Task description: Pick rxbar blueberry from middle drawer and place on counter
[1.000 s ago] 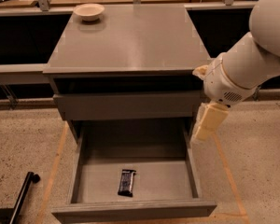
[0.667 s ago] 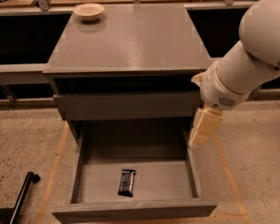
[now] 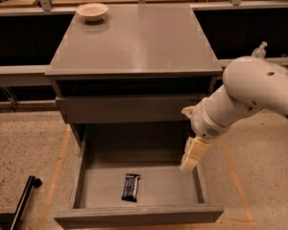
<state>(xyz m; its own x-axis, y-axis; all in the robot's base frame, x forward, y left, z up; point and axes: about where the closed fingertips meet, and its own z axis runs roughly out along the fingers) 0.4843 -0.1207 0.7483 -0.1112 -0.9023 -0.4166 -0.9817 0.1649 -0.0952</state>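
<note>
The rxbar blueberry [image 3: 130, 187], a small dark bar with pale lettering, lies flat on the floor of the open middle drawer [image 3: 139, 214], near its front and a little left of centre. My gripper [image 3: 189, 164] hangs down from the white arm over the drawer's right side, near the right wall, well to the right of the bar and above the drawer floor. It holds nothing that I can see. The counter [image 3: 134, 40] is the flat grey top of the cabinet, behind and above the drawer.
A pale shallow bowl [image 3: 92, 11] sits on the counter's back left corner. A shallower grey drawer front [image 3: 129, 108] is shut above the open drawer. A black rod [image 3: 24, 198] lies on the speckled floor at the lower left. A grey ledge [image 3: 19, 73] runs behind.
The arm has swung left and down, bringing the gripper lower over the drawer's right side. The bar has not moved.
</note>
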